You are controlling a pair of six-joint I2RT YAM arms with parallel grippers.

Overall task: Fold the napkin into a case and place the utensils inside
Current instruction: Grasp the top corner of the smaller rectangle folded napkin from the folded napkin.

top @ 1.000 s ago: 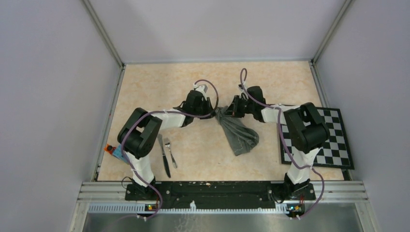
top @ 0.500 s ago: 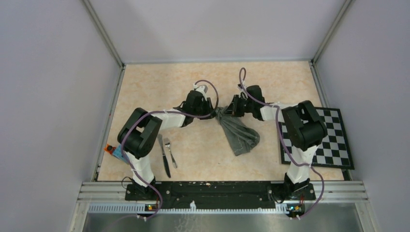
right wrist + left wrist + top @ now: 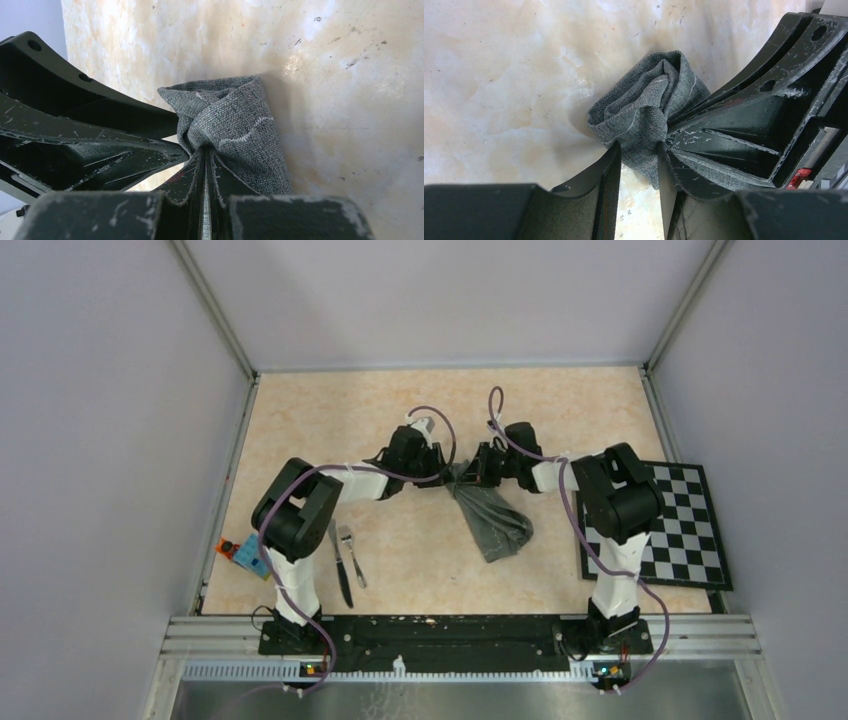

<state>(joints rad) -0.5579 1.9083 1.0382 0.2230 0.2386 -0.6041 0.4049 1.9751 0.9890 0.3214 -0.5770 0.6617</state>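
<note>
Two grippers meet over one bunched corner: the right gripper [image 3: 206, 152] is clenched on the napkin [image 3: 495, 520], its jaws pressed together with the grey fold caught between them, while the left gripper [image 3: 638, 150] stands tip to tip against it, its jaws parted around the same wad of cloth and no longer squeezing it flat. Over the past second the right gripper has hardly moved and the left jaws have eased apart, which reads as a handover, or a regrip, of the corner rather than a finished fold. From the right gripper the napkin trails back toward the arms' bases as a twisted, rumpled strip lying on the surface [image 3: 330, 420], its far end lifted and gathered at the fingertips; no flat square and no pouch has taken shape. The knife [image 3: 341, 565] and fork [image 3: 352, 552] lie side by side well behind the left gripper, near its arm's base and well apart from the cloth. The checkered board [image 3: 680, 530] sits off to the right gripper's outer side. By this showing, the folding has barely started: the cloth must be spread before any case can take the utensils.
</note>
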